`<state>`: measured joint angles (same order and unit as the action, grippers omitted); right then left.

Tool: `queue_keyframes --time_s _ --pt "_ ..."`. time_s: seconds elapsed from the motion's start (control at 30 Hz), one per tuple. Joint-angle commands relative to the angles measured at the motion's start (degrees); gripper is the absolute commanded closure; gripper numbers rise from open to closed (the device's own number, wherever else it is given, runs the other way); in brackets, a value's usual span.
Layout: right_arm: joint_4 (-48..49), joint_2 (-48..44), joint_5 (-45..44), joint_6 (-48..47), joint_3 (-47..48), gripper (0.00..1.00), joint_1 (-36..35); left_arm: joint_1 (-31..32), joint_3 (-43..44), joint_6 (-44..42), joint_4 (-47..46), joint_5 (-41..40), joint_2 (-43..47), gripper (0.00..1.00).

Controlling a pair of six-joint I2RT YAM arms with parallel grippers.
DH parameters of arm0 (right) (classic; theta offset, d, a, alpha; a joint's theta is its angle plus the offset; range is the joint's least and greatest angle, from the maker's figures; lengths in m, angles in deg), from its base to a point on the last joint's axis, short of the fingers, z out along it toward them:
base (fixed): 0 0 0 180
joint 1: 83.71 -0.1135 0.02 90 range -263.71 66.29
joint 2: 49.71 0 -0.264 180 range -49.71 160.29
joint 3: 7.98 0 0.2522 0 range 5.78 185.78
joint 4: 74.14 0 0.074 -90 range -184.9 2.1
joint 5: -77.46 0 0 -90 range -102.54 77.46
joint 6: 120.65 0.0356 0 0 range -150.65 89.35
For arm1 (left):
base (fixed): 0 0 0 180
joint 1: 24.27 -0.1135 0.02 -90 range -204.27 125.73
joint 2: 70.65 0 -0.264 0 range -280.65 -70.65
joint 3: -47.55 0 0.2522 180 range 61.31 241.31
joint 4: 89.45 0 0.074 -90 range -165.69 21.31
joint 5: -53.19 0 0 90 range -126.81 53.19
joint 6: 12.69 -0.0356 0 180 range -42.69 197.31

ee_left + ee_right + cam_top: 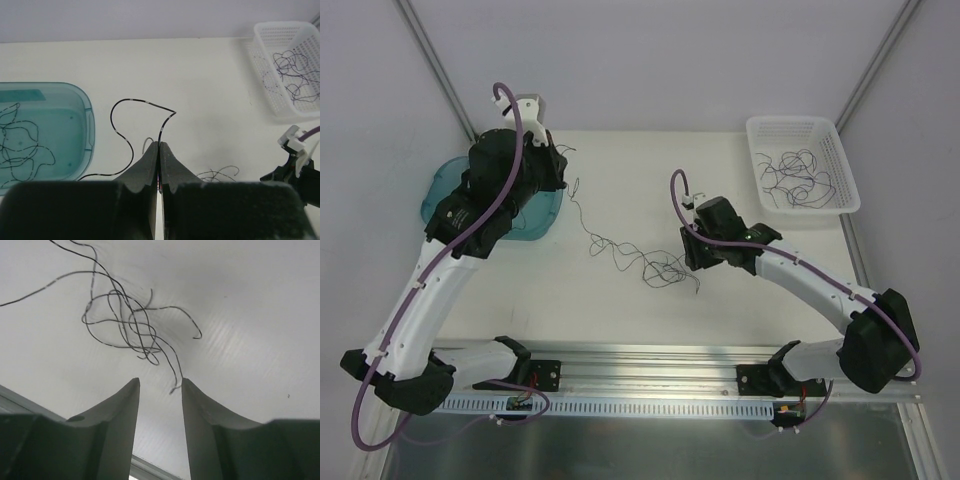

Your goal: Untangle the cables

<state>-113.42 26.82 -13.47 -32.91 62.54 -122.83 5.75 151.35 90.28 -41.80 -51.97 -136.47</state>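
A tangle of thin dark cables (658, 266) lies on the white table at the centre. One cable (588, 228) runs from it up and left to my left gripper (561, 174). In the left wrist view this gripper (159, 144) is shut on that cable (131, 100), which loops out ahead of the fingertips. My right gripper (690, 260) is just right of the tangle. In the right wrist view it (160, 385) is open and empty; the tangle (125, 325) lies just ahead of it, with one loose cable end beside the right finger (192, 395).
A teal tray (437, 187) sits partly under the left arm and holds some cables (22, 145). A white basket (840, 140) at the back right holds more cables (798, 170). A metal rail (660, 365) runs along the near edge.
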Motion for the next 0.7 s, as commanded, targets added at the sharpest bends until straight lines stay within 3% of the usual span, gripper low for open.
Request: queue_keyframes --time_s 0.0,0.13,0.3,0.5,0.67 --pt "-6.21 -1.74 -5.4 -3.1 0.91 0.56 0.27 0.13 -0.56 1.97 -0.23 4.87 2.27 1.0" --pt "-1.91 -3.14 0.48 -1.43 -1.38 0.44 -0.61 0.13 -0.83 2.58 -0.14 5.66 3.07 1.0" --pt "3.27 -0.69 4.97 -0.81 -4.19 0.43 -1.32 0.13 -0.74 2.67 -0.14 5.58 3.86 1.0" --pt "8.99 2.92 10.15 -0.64 -6.65 0.46 -1.84 0.13 -1.36 2.5 -0.14 5.31 4.56 1.0" --pt "11.28 6.08 11.3 -1.08 -7.62 0.56 -1.93 0.13 -2.41 1.97 -0.14 4.44 5.26 1.0"
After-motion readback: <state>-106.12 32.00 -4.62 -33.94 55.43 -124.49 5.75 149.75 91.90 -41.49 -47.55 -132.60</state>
